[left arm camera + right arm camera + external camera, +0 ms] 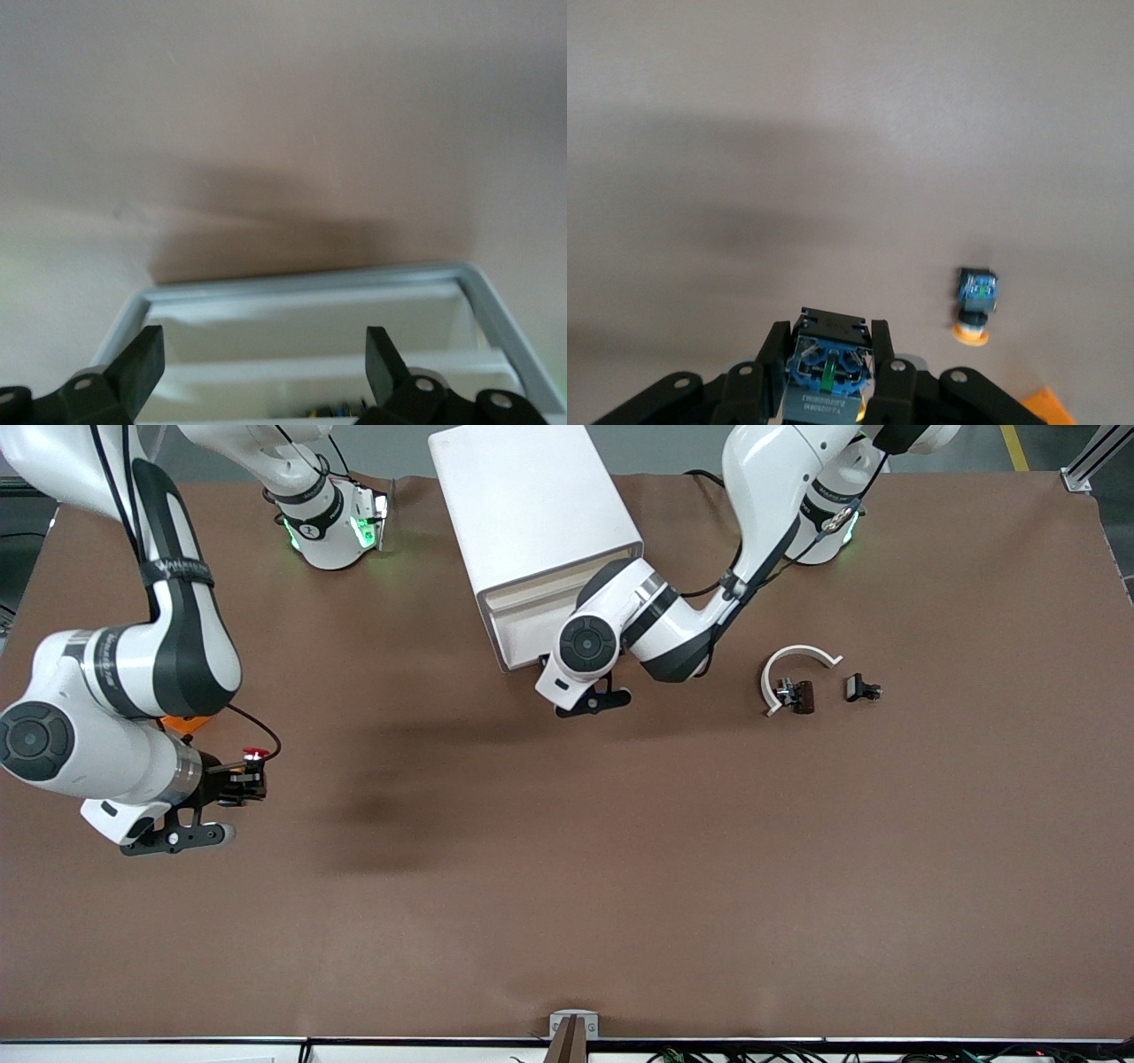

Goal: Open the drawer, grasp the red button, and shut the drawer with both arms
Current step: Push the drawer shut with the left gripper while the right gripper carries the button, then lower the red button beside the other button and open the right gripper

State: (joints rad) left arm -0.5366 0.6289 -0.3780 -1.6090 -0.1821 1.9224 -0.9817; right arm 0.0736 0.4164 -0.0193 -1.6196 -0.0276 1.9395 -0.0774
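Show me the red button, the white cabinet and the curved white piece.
Button (256,755): front view, on its red cap.
Cabinet (532,505): front view, on its flat top.
Curved piece (797,653): front view, on the top of its arc.

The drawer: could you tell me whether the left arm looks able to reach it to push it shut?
Probably yes. The left gripper is open right in front of the cabinet, the drawer lies between its fingers in the left wrist view, and nothing stands between.

Robotics lab: two white arms (133,664) bolted along one edge of a brown-covered surface (567,886), grey concrete floor (673,447) with a yellow line, aluminium framing (1094,460) at a corner, cable clutter (797,1054) along the near edge.
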